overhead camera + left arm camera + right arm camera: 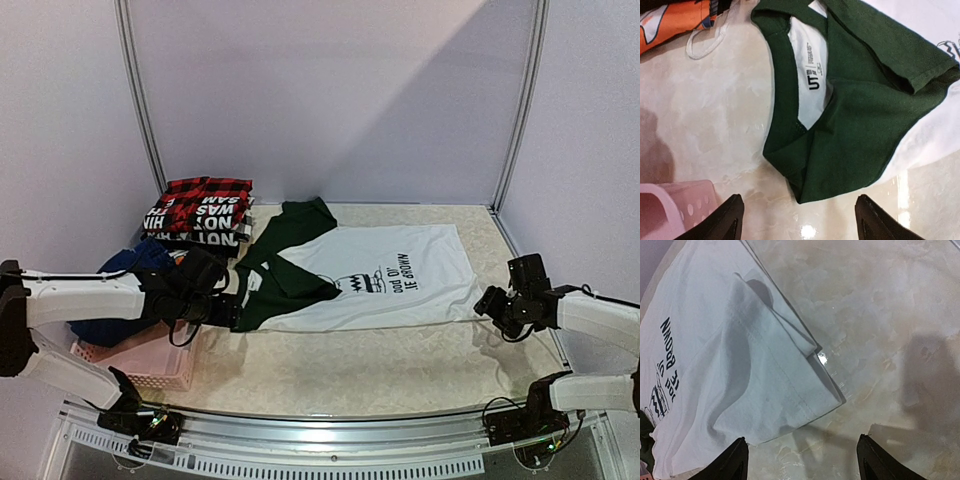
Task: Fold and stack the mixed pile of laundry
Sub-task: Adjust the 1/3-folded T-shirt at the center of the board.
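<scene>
My left gripper [800, 222] is released, its fingers wide apart with nothing between them. It hangs just above the green collar end of the T-shirt [855, 125]. My right gripper [802, 460] is released too and holds nothing. It hovers just beside the white hem corner, in the lower middle of the right wrist view. The T-shirt lies spread on the table [400, 375], in the middle of the top view, print up, with one green sleeve turned in over the chest. I judge it is laid out but not yet folded. In the upper left stands a stack [200, 215] of folded pieces, with a red plaid shirt [208, 190] on top, so that part looks done. A blue garment [125, 265] on the pink basket [150, 370] at the left edge waits for its turn, I think.
</scene>
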### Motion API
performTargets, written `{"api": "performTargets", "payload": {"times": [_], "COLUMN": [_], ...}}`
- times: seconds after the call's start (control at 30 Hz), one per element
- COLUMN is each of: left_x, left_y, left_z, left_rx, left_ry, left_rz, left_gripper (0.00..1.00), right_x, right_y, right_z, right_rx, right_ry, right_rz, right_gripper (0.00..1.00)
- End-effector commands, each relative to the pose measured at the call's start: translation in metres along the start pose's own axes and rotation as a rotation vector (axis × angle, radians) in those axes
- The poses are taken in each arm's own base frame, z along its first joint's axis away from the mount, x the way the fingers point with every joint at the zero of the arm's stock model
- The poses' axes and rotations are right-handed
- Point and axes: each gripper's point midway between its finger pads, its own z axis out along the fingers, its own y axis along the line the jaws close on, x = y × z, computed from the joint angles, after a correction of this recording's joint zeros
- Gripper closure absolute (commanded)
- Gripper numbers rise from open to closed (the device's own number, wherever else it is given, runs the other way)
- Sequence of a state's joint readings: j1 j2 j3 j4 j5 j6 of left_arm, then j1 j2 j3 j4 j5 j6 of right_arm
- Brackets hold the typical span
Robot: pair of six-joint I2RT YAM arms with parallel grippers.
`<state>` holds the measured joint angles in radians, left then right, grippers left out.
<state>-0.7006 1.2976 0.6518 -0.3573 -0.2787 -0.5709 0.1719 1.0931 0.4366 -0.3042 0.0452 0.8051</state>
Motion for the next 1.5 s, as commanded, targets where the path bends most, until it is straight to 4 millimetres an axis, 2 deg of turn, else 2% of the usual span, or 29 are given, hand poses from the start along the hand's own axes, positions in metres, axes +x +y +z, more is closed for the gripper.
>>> {"api": "performTargets", "payload": {"times": [0.0, 0.2, 0.43, 0.5, 0.63, 0.7, 0.8, 0.87, 0.97, 1.07, 1.17, 1.27, 1.47], "left_x": [0.017, 0.025, 0.027, 0.027, 0.029, 0.029, 0.030, 0.030, 0.025, 0.020, 0.015, 0.008, -0.030], "left_y": [-0.008, -0.019, -0.017, -0.016, -0.014, -0.016, -0.018, -0.020, -0.026, -0.030, -0.031, -0.030, -0.038], "left_z": [0.009, 0.028, 0.036, 0.036, 0.042, 0.046, 0.051, 0.056, 0.060, 0.060, 0.054, 0.045, 0.025], "left_rx": [0.066, 0.123, 0.088, 0.076, 0.062, 0.066, 0.067, 0.076, 0.095, 0.107, 0.110, 0.105, 0.101], "left_ry": [0.030, 0.049, 0.067, 0.072, 0.080, 0.079, 0.077, 0.076, 0.060, 0.047, 0.041, 0.034, -0.011], "left_rz": [-0.053, -0.087, -0.117, -0.120, -0.122, -0.125, -0.125, -0.120, -0.114, -0.110, -0.107, -0.098, -0.064], "left_gripper": [0.22, 0.21, 0.21, 0.21, 0.24, 0.29, 0.40, 0.48, 0.70, 0.86, 0.98, 1.00, 1.00], "right_x": [-0.003, -0.001, -0.010, -0.014, -0.019, -0.018, -0.018, -0.019, -0.019, -0.019, -0.020, -0.025, -0.051], "right_y": [0.001, -0.007, -0.005, -0.002, 0.002, 0.003, 0.003, 0.003, 0.004, 0.005, 0.006, 0.009, 0.029], "right_z": [0.011, 0.036, 0.047, 0.050, 0.053, 0.054, 0.054, 0.054, 0.054, 0.054, 0.054, 0.051, 0.037], "right_rx": [-0.052, -0.052, -0.065, -0.072, -0.084, -0.089, -0.097, -0.100, -0.104, -0.107, -0.110, -0.112, -0.132], "right_ry": [0.009, 0.044, 0.060, 0.058, 0.054, 0.057, 0.058, 0.058, 0.058, 0.061, 0.061, 0.052, 0.017], "right_rz": [0.111, 0.174, 0.195, 0.189, 0.182, 0.180, 0.176, 0.172, 0.165, 0.158, 0.158, 0.154, 0.134], "right_gripper": [0.27, 0.38, 0.50, 0.58, 0.82, 0.91, 0.99, 1.00, 1.00, 1.00, 1.00, 1.00, 1.00]}}
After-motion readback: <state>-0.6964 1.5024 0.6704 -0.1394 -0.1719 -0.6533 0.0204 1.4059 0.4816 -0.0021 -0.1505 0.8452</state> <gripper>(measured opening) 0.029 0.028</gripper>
